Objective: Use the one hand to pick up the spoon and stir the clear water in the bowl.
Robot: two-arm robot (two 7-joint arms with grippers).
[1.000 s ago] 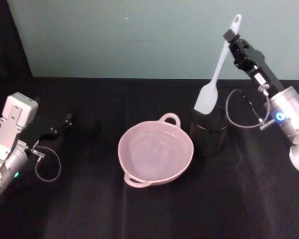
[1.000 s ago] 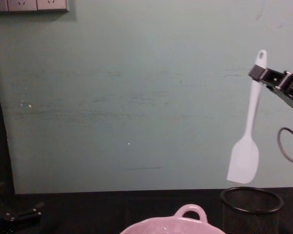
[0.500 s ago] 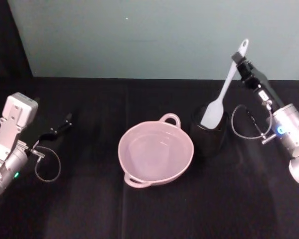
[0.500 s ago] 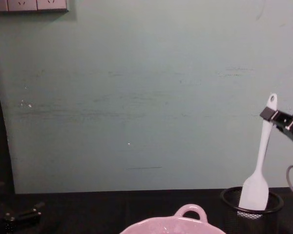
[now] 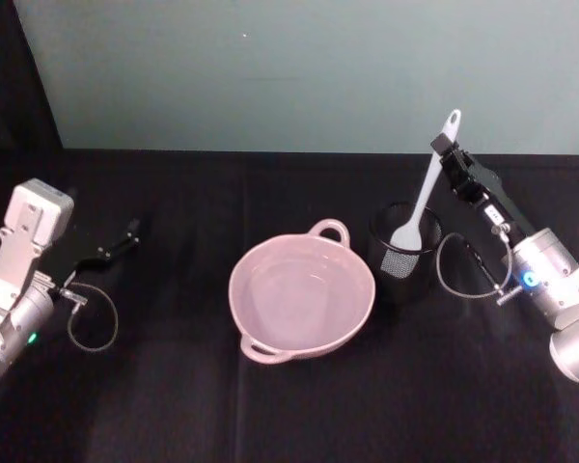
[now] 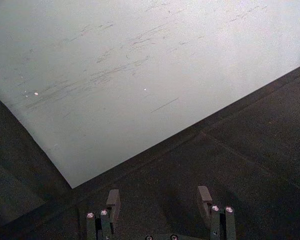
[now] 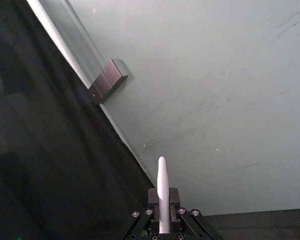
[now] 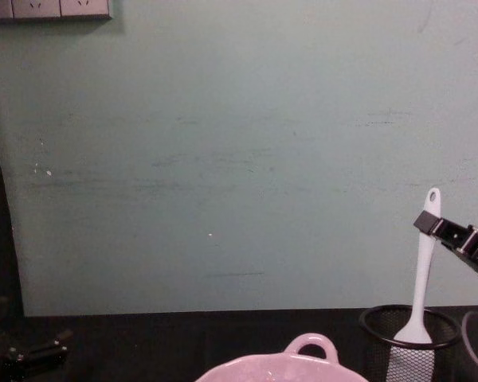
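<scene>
Black cloth table (image 5: 299, 415) before a pale green wall: spoon standing in the mesh cup.
Right gripper (image 5: 442, 150) pinches the spoon (image 5: 423, 194) handle near its top, scoop down inside the black mesh cup (image 5: 403, 253) at 3 o'clock of the pink bowl (image 5: 301, 295). Left gripper (image 6: 160, 202) rests at 9 o'clock, fingers spread.

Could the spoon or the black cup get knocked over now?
Maybe. The right claw grips the spoon near its handle end, scoop down inside the mesh cup. Pulling sideways might tip that cup. The pink bowl sits close beside it, so it could get bumped and the water might slosh.
</scene>
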